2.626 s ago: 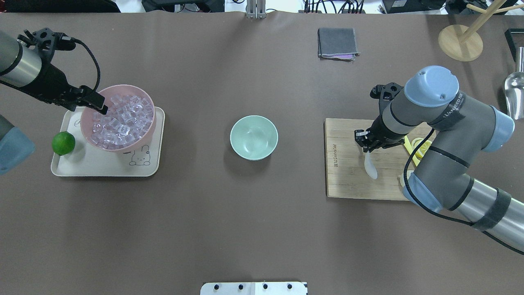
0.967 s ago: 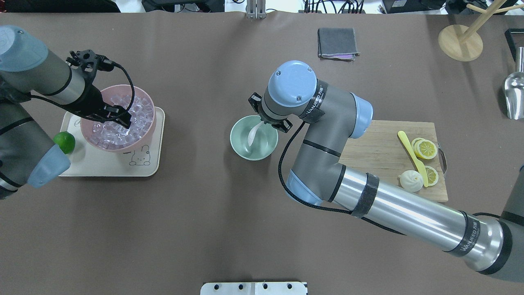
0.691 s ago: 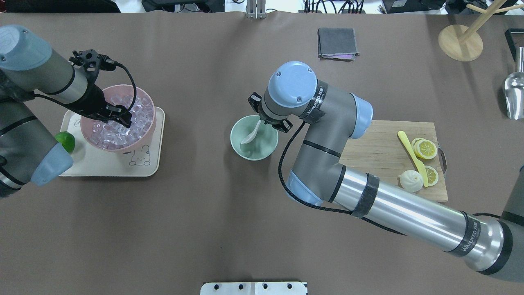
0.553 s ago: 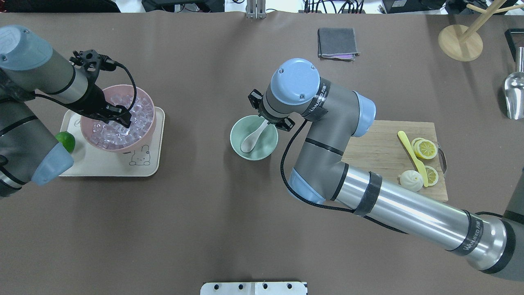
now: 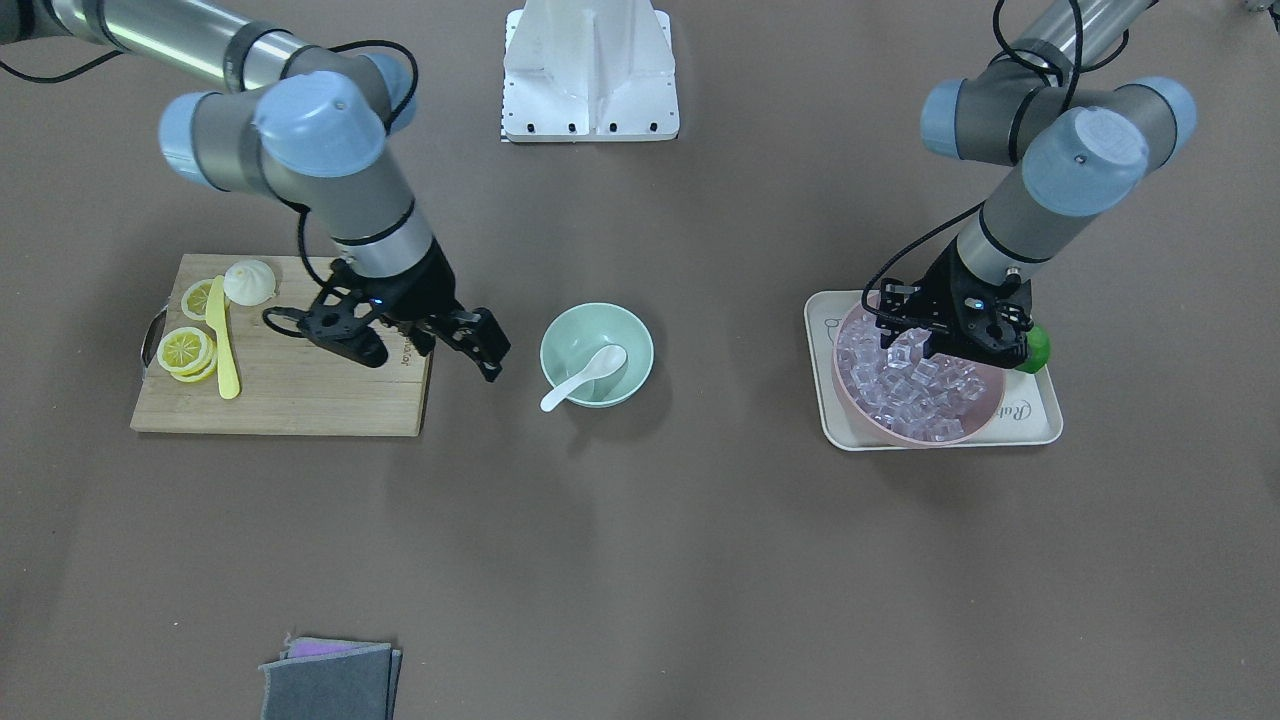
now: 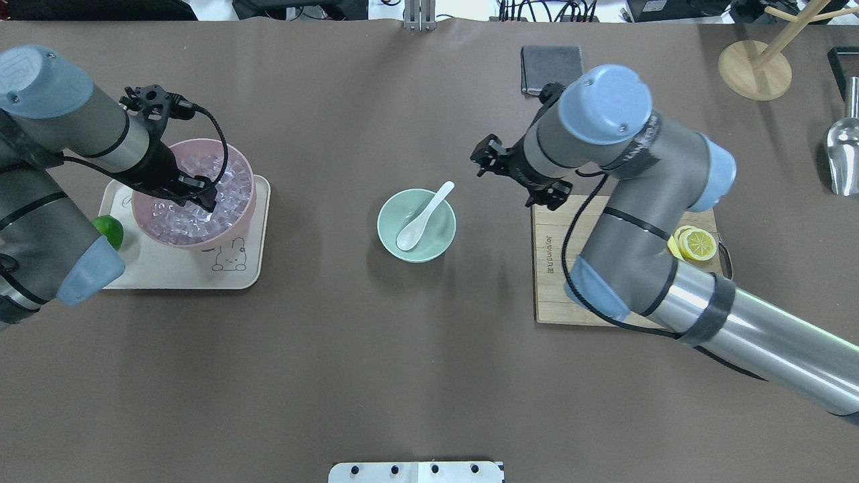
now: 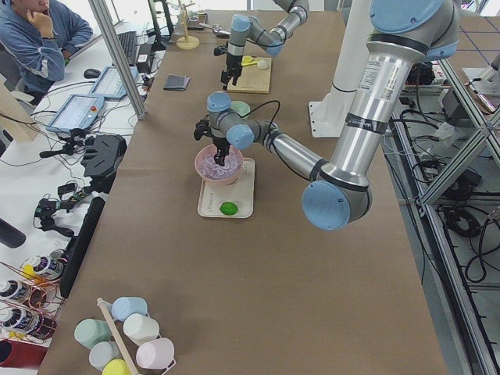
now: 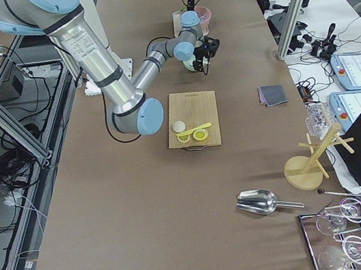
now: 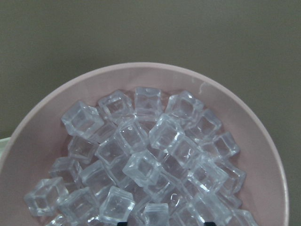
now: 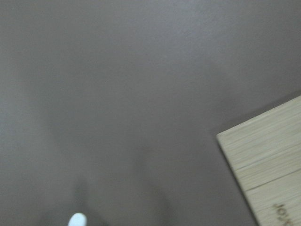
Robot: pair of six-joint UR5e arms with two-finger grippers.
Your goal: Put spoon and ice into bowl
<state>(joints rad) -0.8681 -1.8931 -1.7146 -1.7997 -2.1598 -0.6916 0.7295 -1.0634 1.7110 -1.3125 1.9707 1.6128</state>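
The white spoon lies in the mint-green bowl at the table's middle, scoop down inside and handle resting over the far rim; both also show in the front view, spoon and bowl. My right gripper is open and empty, raised beside the bowl over the cutting board's corner. Its wrist view shows bare table, the board's corner and the spoon's handle tip. My left gripper is partly open, its fingertips above the ice cubes that fill the pink bowl.
The pink bowl stands on a cream tray with a lime. The wooden cutting board carries a yellow knife, lemon slices and a bun. A grey cloth, a wooden stand and a metal scoop lie far right.
My right gripper carried the spoon from the cutting board to the mint bowl, let it go there and drew back to the right. My left gripper came down over the ice and stayed.
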